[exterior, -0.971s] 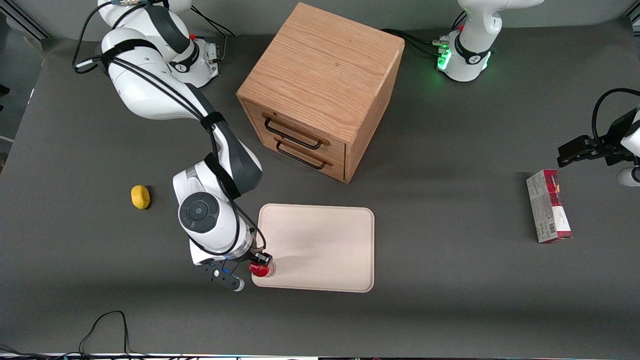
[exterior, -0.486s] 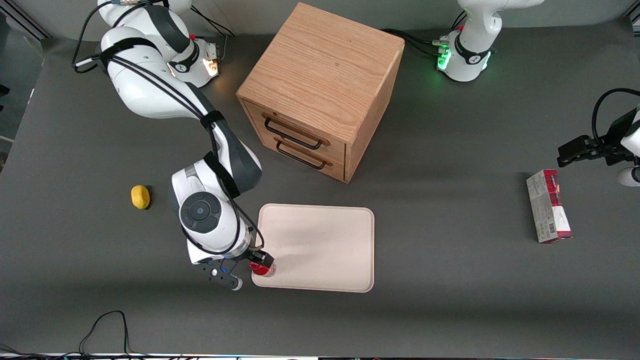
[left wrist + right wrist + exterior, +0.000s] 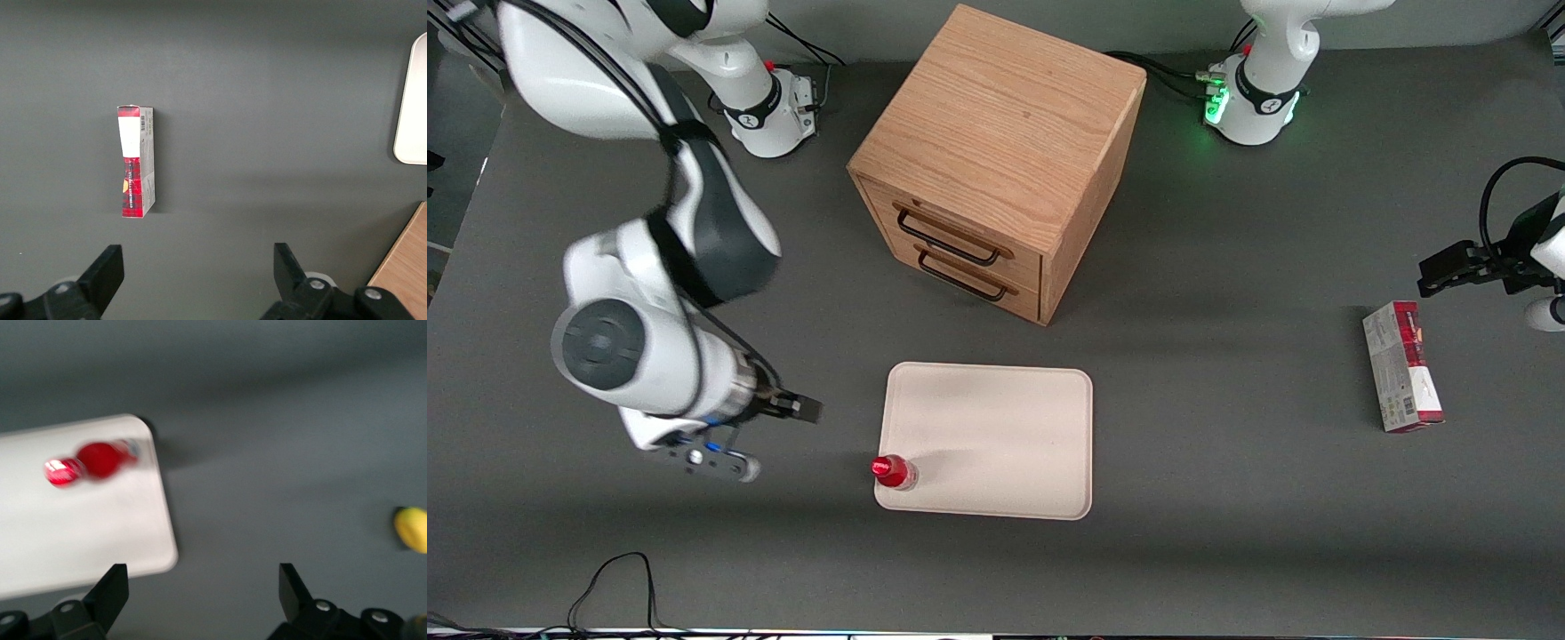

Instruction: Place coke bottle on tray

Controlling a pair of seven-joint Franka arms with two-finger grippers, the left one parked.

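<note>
With its jaws spread and empty, the gripper (image 3: 783,411) hangs above the table, well apart from the coke bottle (image 3: 893,471), which stands upright in the tray's front left corner. Light, rigid and probably slick, the bottle looks tippy; any regrasp belongs across its body.

One coke bottle (image 3: 893,471) is counted, standing on one tray (image 3: 1005,436), at the front left corner. One wooden cabinet (image 3: 996,160) (two drawers are counted on its front) is seen farther from the camera than the tray. One carton (image 3: 1401,378), one yellow lump (image 3: 412,529) and two grippers (image 3: 805,409), fingers spread, are counted.
</note>
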